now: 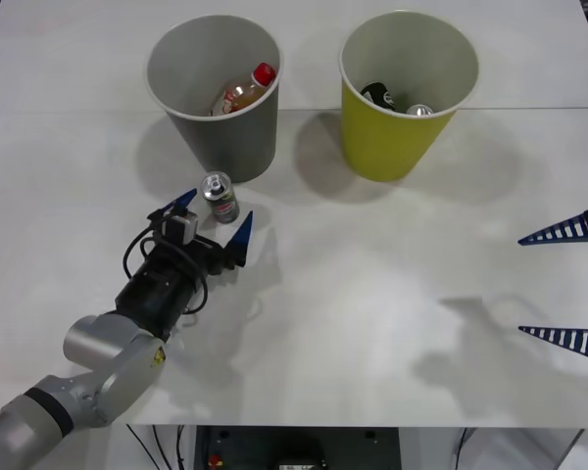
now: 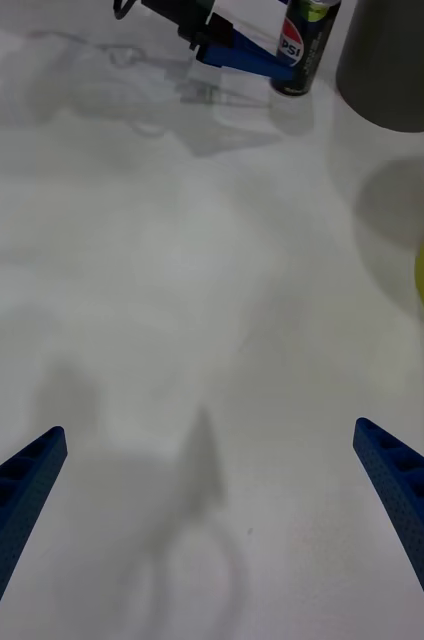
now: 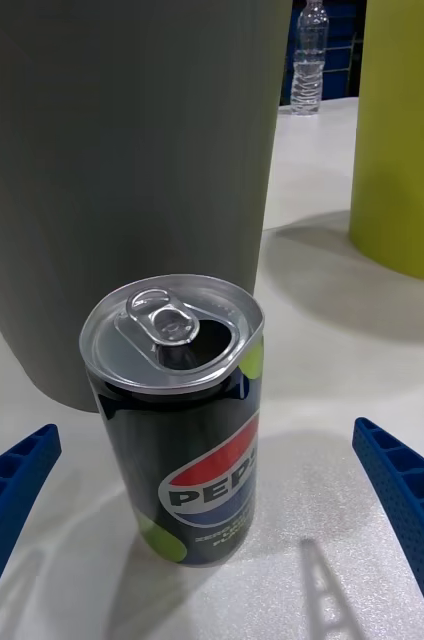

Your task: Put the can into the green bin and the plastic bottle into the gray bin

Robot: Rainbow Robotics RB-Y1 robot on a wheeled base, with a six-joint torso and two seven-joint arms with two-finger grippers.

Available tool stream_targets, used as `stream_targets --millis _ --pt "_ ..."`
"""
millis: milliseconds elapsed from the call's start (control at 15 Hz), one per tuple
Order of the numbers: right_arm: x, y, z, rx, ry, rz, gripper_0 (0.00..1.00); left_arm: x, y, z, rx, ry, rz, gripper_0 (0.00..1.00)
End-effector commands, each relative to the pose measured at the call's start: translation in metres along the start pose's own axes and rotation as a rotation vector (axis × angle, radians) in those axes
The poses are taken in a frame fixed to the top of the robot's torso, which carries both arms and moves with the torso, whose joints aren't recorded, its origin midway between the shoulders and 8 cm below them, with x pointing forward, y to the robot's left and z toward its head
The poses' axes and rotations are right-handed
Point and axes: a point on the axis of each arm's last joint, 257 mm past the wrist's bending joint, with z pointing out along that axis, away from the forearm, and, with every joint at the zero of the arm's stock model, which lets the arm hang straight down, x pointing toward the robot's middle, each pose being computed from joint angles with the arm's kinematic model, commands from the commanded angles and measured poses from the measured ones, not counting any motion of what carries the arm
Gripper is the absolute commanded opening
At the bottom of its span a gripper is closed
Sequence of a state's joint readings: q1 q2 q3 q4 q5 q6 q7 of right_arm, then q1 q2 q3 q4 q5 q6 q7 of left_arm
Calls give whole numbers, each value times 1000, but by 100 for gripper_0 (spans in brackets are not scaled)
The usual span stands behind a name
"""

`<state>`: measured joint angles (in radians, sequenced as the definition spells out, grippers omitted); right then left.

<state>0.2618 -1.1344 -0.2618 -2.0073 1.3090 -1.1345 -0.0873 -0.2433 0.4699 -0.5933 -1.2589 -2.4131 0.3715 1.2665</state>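
Nearest to us in the front view, our right gripper point(image 1: 564, 285) hangs over the right edge of the white table point(image 1: 372, 313), its two blue fingers spread wide apart with nothing between them; the right wrist view shows the same open fingers point(image 2: 17, 500) above bare tabletop. A little farther in, on the left side, our left gripper point(image 1: 212, 223) reaches forward with its blue fingers parted on either side of the can point(image 1: 220, 197), which stands upright on the table. In the left wrist view the can point(image 3: 180, 420) sits between the two open fingers point(image 3: 412, 500), clear of both, its silver top and opened pull tab facing up. Just behind the can rises the gray bin point(image 1: 216, 93), and the two do not touch. Inside it the plastic bottle point(image 1: 245, 90) leans against the wall, its red cap uppermost. To the right of the gray bin, with a gap between them, stands the green bin point(image 1: 402, 93), with another can point(image 1: 420, 111) and a dark object point(image 1: 375, 95) lying at its bottom.
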Motion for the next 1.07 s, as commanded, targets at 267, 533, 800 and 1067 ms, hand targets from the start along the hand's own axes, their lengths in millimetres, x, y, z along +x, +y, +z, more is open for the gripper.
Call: stream_targets --millis 267,533,800,1067 --pt "0 0 0 0 0 0 100 -1 3 19 -3 4 12 100" --pt "0 0 0 0 0 0 100 -3 6 26 -4 6 20 100" --pt "0 0 0 0 0 0 100 -3 6 26 -4 6 20 2" --pt "0 0 0 0 0 0 100 -2 6 26 -5 7 29 0"
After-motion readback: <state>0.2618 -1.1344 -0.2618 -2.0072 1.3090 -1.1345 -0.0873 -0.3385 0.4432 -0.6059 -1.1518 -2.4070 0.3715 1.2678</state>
